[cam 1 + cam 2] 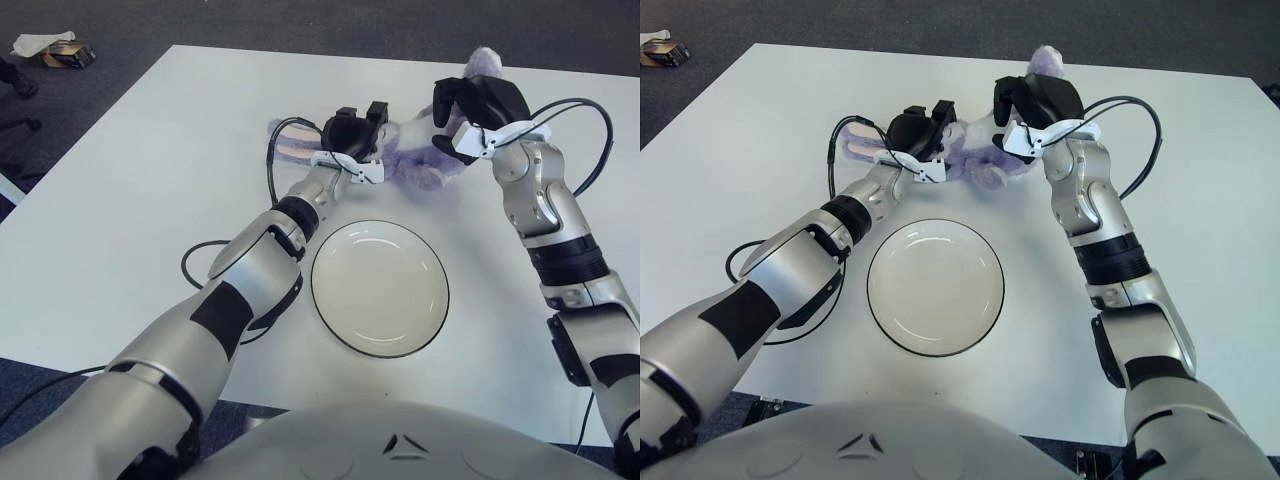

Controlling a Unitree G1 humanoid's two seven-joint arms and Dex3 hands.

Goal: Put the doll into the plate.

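A purple plush doll (412, 162) lies on the white table, beyond a white plate (380, 290) with a dark rim. Two pink ears poke out to the left and a purple tuft (486, 58) sticks up at the right. My left hand (354, 138) sits against the doll's left part with its black fingers pointing up and mostly closed. My right hand (476, 104) is draped over the doll's right end, fingers curled around it. The plate holds nothing.
Black cables (272, 170) loop on the table by my left arm, beside the plate (198, 268) and around my right wrist (592, 120). The table's far edge runs just behind the doll. Small items (58, 48) lie on the dark floor at top left.
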